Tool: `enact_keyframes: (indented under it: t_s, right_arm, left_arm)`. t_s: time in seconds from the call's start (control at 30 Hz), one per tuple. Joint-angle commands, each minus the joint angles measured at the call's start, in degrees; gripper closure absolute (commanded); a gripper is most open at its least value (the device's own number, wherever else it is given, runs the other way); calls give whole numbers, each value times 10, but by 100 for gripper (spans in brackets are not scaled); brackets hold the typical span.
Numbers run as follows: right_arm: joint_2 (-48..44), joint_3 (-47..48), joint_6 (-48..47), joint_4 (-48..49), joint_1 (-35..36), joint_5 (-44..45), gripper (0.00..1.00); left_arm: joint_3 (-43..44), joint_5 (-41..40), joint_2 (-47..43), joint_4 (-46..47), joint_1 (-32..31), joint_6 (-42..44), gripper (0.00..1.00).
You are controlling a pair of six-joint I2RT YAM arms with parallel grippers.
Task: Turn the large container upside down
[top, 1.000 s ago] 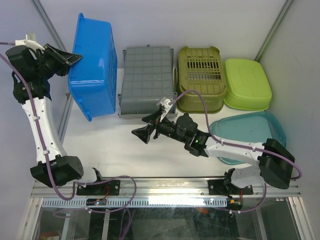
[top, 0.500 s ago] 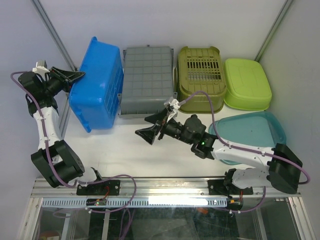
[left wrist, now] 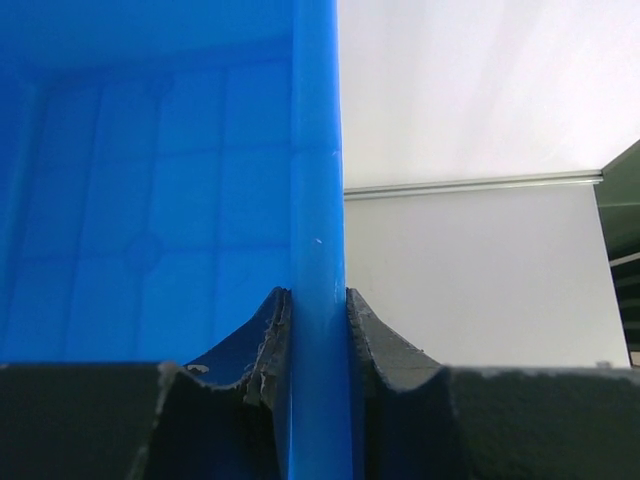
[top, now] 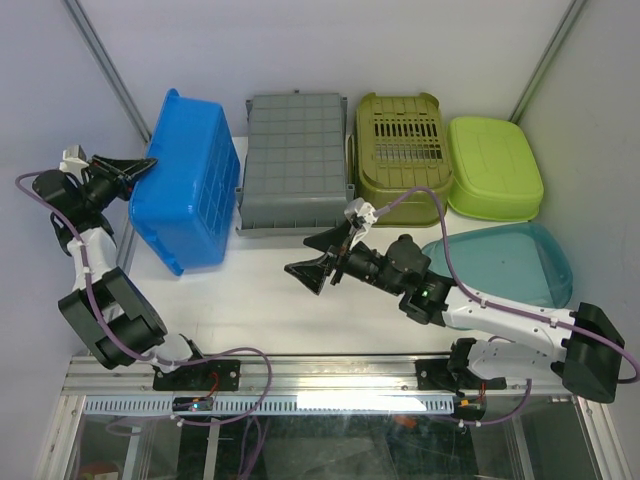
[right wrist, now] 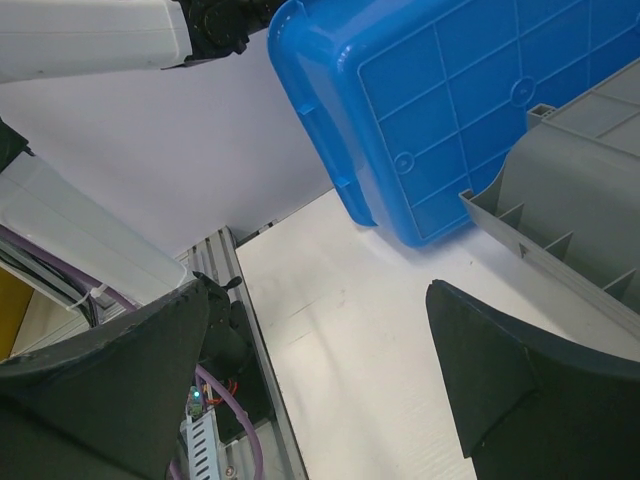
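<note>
Left gripper (top: 144, 168) clamps blue container (top: 190, 195) rim; right gripper (top: 313, 258) spread; grey crate (top: 295, 160) beside.

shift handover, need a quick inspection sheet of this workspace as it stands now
surface: white table, no spills seen
job's things: large blue container tilted steeply, ribbed underside showing, not yet flat upside down
clutter: grey crate, olive basket, lime tub, teal tub partly under the right arm
grippers: left claw shut on the blue container's rim; right claw open, holding nothing, above the table
cables: purple cable along each arm, looping by the near rail; no snag seen
surroundings: white walls, metal frame post; nothing else seen
</note>
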Motion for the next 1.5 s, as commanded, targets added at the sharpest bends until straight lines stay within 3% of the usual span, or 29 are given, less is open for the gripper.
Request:
enact_keyframes:
  t_s: [0.0,0.1,0.53,1.07,1.33,1.47]
  right_arm:
    - [-9,7,-8,5,2,10,6]
    - [-4,9,-8,6,2,10,6]
    - [35,36,-8,5,2,10,6]
    - [63,52,-8,12,2,10,6]
    - [60,50,-8,16,2,10,6]
    - [64,52,-8,16,2,10,6]
  left_arm:
    - [20,-9,31,-94,16,117,100]
    - [46,-39,51,-219,18,228,100]
    - [100,-176,110,-406,28,438,100]
    - [130,-201,122,-429,26,478,100]
    - [140,-215,127,-444,24,490,61]
    - [147,-211,125,-446,21,490,49]
